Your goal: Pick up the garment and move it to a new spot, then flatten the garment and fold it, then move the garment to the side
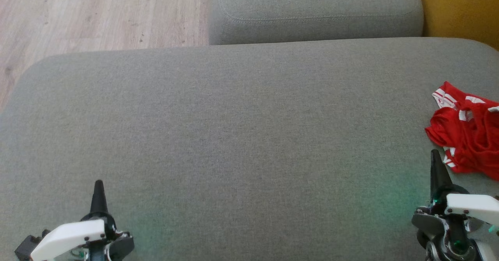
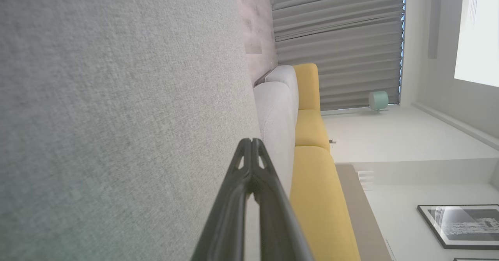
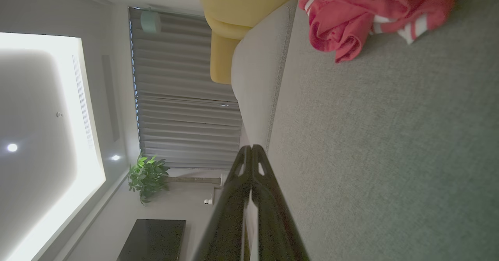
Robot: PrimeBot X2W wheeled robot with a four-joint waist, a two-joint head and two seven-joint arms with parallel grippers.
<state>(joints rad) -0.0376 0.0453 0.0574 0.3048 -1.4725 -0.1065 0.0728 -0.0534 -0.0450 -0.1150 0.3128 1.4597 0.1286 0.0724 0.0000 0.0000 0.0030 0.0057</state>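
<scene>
Pointing forward, low over grey cushion [image 1: 249,136]: left claw [image 1: 98,186], right claw [image 1: 436,156], both pinched shut, empty. Red-and-white garment [image 1: 469,136], crumpled, at cushion's right edge, just beyond right claw's tip.

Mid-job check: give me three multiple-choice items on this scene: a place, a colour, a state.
1. Where on the grey cushion does the garment lie, in the head view?
A. right edge
B. centre
C. left edge

2. The garment's colour?
A. blue
B. red with white stripes
C. black

3. How are the left tool and right tool?
A. both open
B. one shut on the garment
C. both shut, empty

Answers:
1 A, it lies crumpled near the right tool.
2 B, red cloth with white bands.
3 C, each tool's fingers meet with nothing between.
</scene>
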